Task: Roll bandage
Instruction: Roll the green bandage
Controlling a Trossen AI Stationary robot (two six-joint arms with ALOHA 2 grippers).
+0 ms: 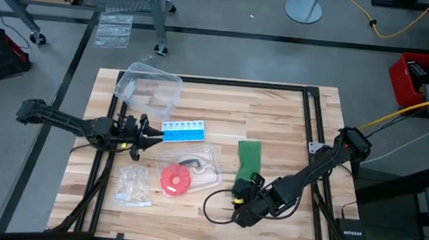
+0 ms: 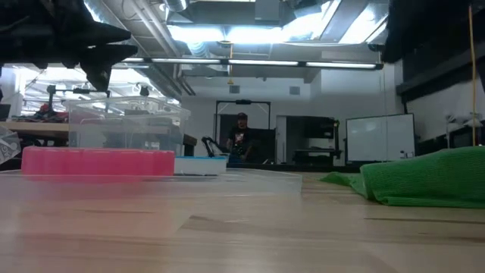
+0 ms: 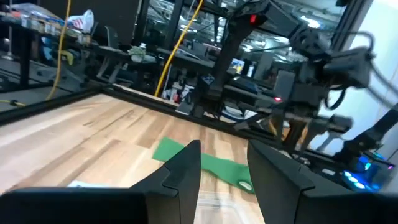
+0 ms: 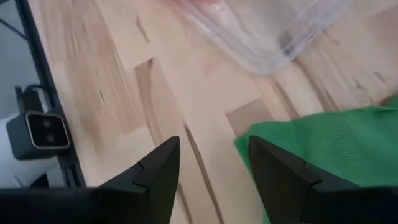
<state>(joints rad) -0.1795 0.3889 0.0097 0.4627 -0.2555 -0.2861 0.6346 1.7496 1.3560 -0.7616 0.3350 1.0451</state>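
The word NETGEAR shows on a black box. A pale wooden table (image 1: 275, 117) stands in a workshop with a grey floor. At the left, the left gripper (image 1: 150, 137) hovers with fingers parted, holding nothing, beside a blue-and-white pill box (image 1: 183, 131). Far left sits a clear tub (image 1: 150, 89); near left, a small plastic bag (image 1: 132, 185). In the middle, a red disc (image 1: 173, 179) lies in a clear tray (image 1: 210, 167). At the right, the green bandage (image 1: 248, 159) lies flat, and the right gripper (image 1: 241, 190), fingers apart and empty, is at its near end.
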